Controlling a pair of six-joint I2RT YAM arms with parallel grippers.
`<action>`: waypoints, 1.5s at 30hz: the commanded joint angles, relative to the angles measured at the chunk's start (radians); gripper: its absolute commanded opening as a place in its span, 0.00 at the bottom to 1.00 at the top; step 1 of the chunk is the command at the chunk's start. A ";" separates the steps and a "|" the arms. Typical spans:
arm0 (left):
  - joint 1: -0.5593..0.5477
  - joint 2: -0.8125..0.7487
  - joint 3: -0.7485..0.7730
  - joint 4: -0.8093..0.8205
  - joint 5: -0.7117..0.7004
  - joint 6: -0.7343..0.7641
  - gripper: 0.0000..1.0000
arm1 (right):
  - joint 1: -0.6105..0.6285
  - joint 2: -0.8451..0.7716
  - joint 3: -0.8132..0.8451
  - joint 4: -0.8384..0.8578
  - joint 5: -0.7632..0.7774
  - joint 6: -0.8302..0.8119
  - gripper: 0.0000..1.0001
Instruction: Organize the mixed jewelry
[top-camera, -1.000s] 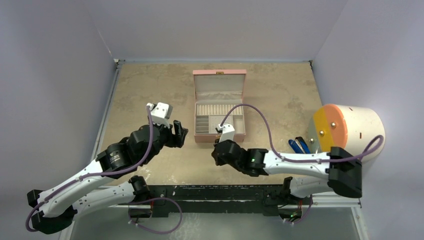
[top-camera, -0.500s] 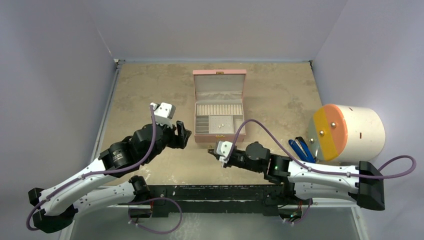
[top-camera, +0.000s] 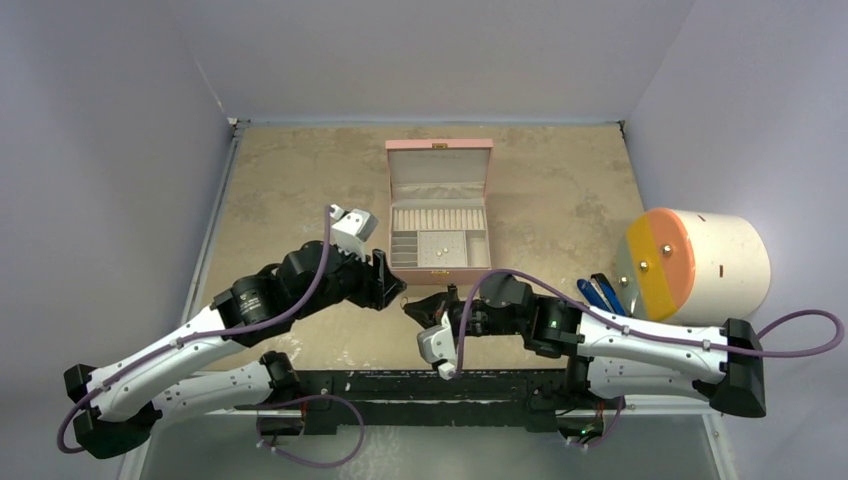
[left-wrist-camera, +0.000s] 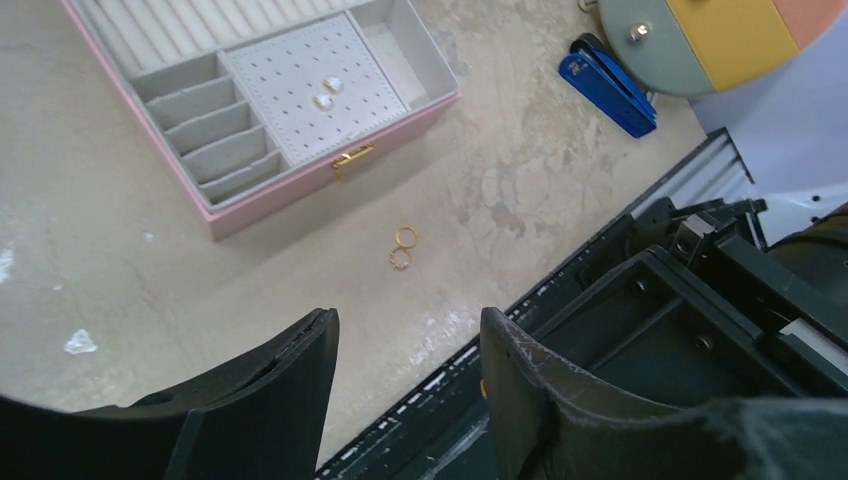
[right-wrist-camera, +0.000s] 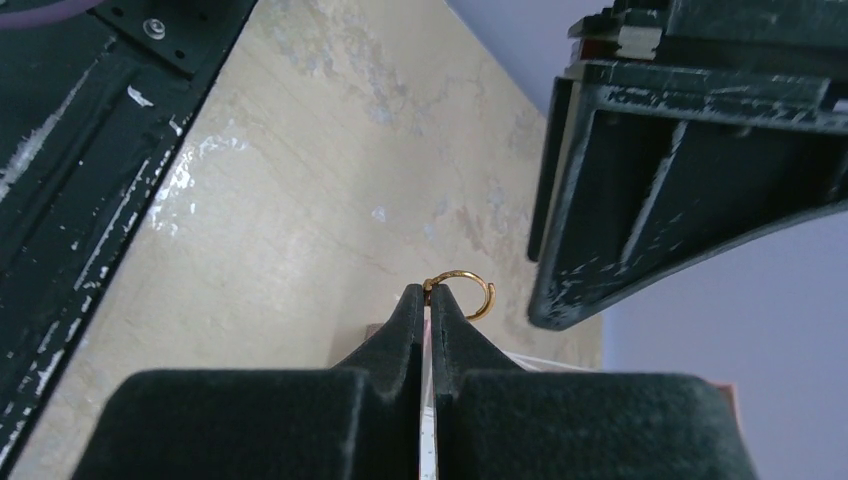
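Mixed jewelry is small but partly visible from the top external view. There the left gripper (top-camera: 393, 288) and right gripper (top-camera: 410, 307) meet tip to tip just in front of the open pink box (top-camera: 440, 147). They sit on a mottled beige worktop (top-camera: 290, 180) walled by pale grey panels. A white drum (top-camera: 725, 255) faced in orange and yellow stands at the right.

From the left wrist, two gold rings (left-wrist-camera: 403, 247) lie loose on the worktop just in front of the box's clasp, close together. Two pale studs (left-wrist-camera: 327, 92) sit on the perforated pad inside, apparently sorted already. The left gripper's jaws stand apart with nothing between them, which suggests it is ready to receive or pick. A blue tool (left-wrist-camera: 607, 90) lies near the drum.

From the right wrist, the right gripper is pinched tight on a thin gold ring (right-wrist-camera: 488, 292). It holds the ring by its edge at the very tips, so most of the hoop juts free, probably for a clean release. The ribbed black part beside it is likely the other gripper.
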 joint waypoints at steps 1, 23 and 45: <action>-0.003 0.016 0.023 0.040 0.119 -0.083 0.51 | 0.004 0.005 0.069 -0.079 -0.032 -0.132 0.00; -0.003 0.039 0.022 0.066 0.180 -0.131 0.30 | 0.004 -0.001 0.098 -0.094 0.034 -0.194 0.00; -0.003 0.069 0.023 0.066 0.206 -0.134 0.00 | 0.004 -0.010 0.088 -0.074 0.057 -0.177 0.02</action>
